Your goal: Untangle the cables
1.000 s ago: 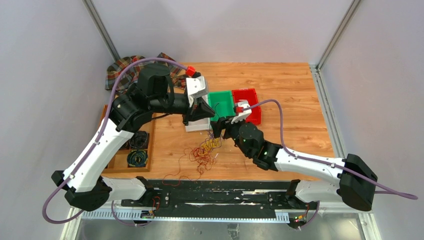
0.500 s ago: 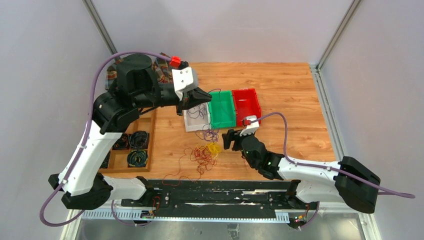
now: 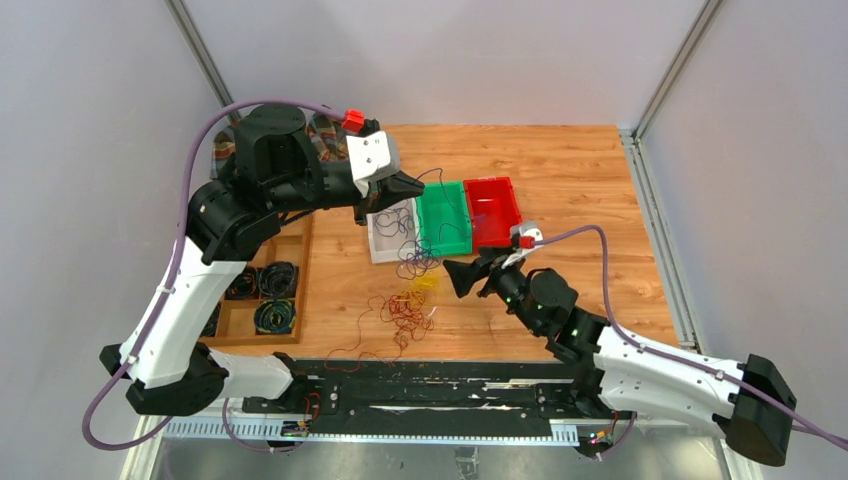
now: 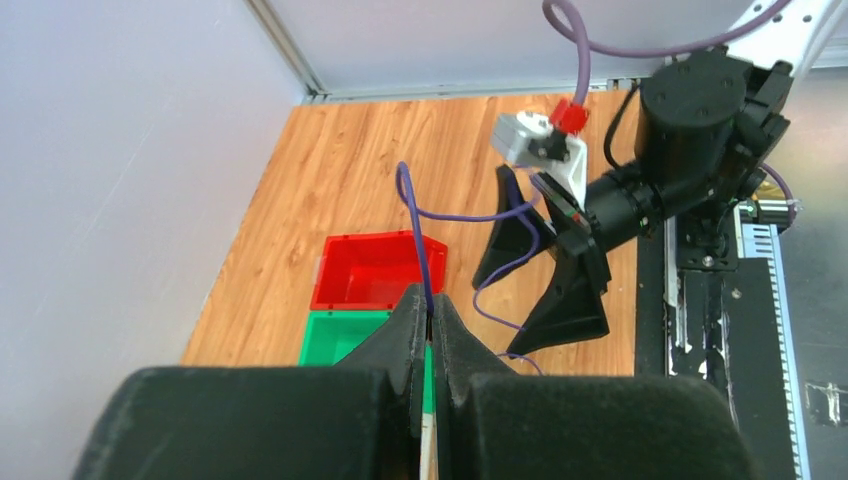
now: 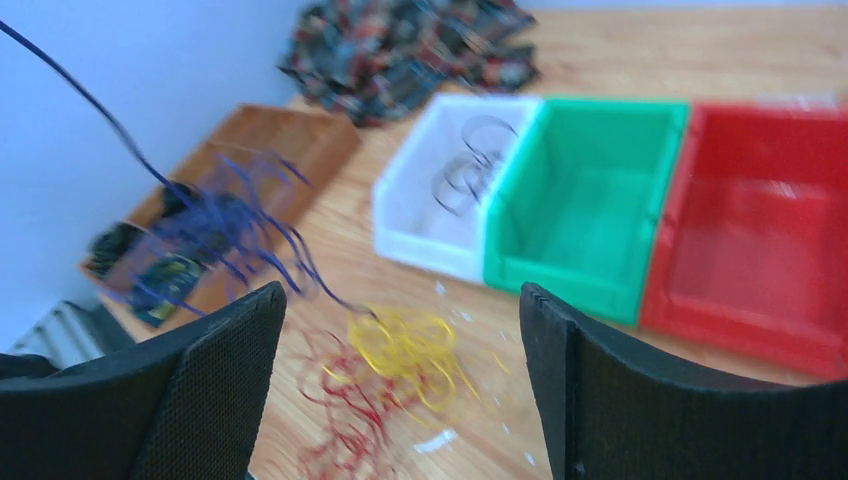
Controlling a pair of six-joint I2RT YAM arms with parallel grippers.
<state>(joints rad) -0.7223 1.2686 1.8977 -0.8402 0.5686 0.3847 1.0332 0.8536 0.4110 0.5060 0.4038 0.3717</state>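
Right gripper [image 3: 458, 276] withdrew from green bin [image 3: 445, 218] toward near edge of surface [image 3: 560, 170], jaws wide, empty. Left gripper [image 3: 412, 186] clamped on purple cable [image 4: 422, 255]; other cables [image 3: 405, 312] heaped by near edge.

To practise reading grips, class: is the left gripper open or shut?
Shut: the left gripper's fingers meet in the wrist view, pinching a purple cable.

Three bins stand in a row on the table [image 3: 570, 170], walls touching: left bin [image 3: 385, 243], middle bin [image 3: 444, 222], right bin [image 3: 493, 212]. The cables [image 3: 405, 308] lie heaped just near of the left and middle bins. Tray [image 3: 303, 270] at the left edge, coiled cords [image 3: 275, 316] in its compartments; cloth [image 5: 400, 45] behind it, far left. The right gripper [image 3: 455, 278] sits just right of the heap.
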